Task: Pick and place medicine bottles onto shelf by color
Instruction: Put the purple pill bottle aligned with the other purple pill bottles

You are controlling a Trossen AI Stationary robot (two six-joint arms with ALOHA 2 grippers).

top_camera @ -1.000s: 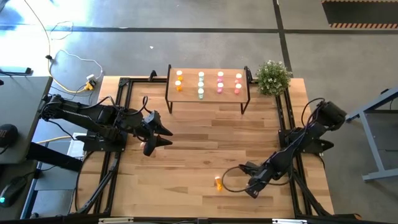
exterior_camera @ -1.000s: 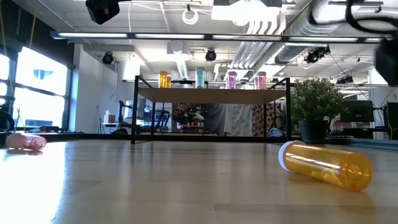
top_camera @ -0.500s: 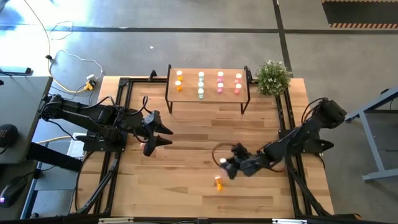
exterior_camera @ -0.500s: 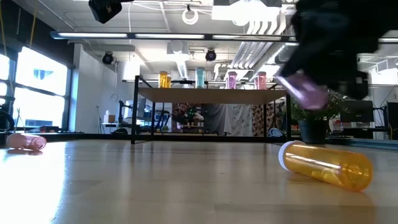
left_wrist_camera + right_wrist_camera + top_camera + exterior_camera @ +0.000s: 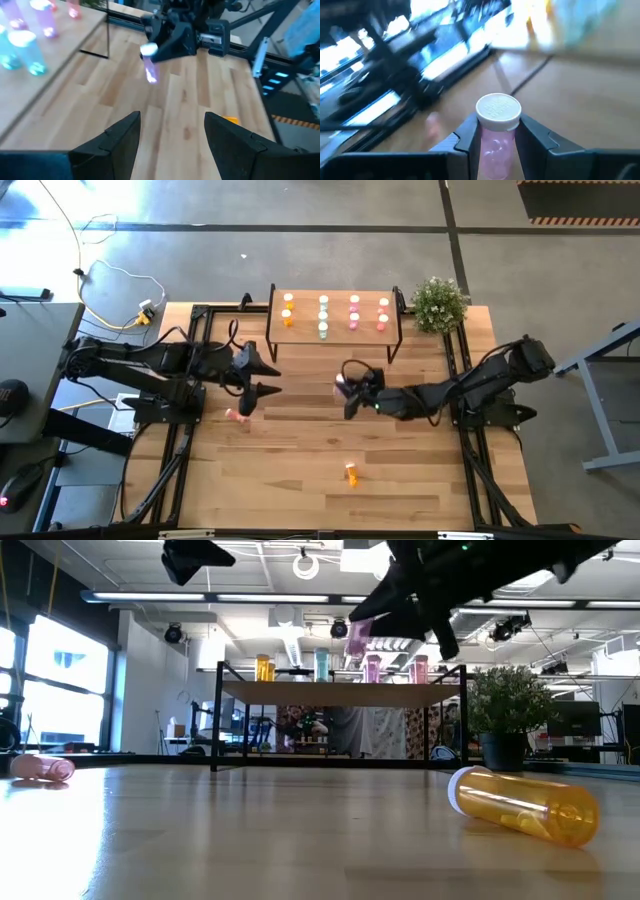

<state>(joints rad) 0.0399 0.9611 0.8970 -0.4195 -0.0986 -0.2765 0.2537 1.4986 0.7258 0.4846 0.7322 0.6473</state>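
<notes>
My right gripper (image 5: 346, 390) hovers over the middle of the table, in front of the shelf (image 5: 335, 332), shut on a pink medicine bottle (image 5: 497, 137) with a white cap. The light-wood shelf on black legs carries upright orange bottles (image 5: 288, 309), green bottles (image 5: 323, 316) and pink bottles (image 5: 354, 312), grouped in columns by colour. My left gripper (image 5: 262, 378) hangs open at the table's left, with nothing between its fingers. A pink bottle (image 5: 236, 417) lies on its side below it. An orange bottle (image 5: 351, 473) lies on its side near the front edge. My right gripper pinches the pink bottle between its two fingers, on the sides of its body just under the white cap (image 5: 496, 146). The fingers reach in roughly level from the table's right. The bottle stands about upright, cap up (image 5: 149, 49), lifted clear of the table.
A potted plant (image 5: 438, 303) stands at the shelf's right end. Black frame rails (image 5: 455, 370) run along the table's left and right sides. Bare wood lies between the shelf and the orange bottle.
My right gripper has swung from the table's right front toward the middle and the shelf, rising and tipping from pointing down to about level, with the pink bottle carried along. My left gripper has swung slightly toward the far edge.
</notes>
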